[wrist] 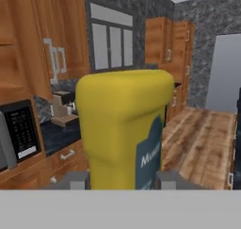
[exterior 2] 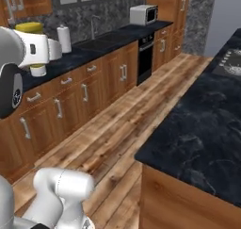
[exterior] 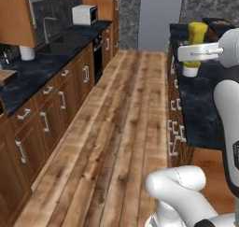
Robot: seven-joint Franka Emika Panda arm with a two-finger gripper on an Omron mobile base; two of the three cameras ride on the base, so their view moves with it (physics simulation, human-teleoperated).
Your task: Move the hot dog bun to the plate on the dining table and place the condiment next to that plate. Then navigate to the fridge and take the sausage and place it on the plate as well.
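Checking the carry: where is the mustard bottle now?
The mustard bottle is held in the pincer, lifted above the dark counter in the left base view.

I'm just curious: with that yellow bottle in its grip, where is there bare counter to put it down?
The dark island counter is bare up to the stovetop. The long counter has room between cutting board and sink.

The arm [exterior: 231, 114] is glossy white, built of rounded tubular links with bulbous elbows; a thin dashed seam rings the lower link. A dark joint [exterior 2: 14, 94] with a small white mark breaks the white shell, and black trim edges the base. The hand [exterior: 198, 52] is a white block, its fingers [wrist: 75, 180] square and grey.
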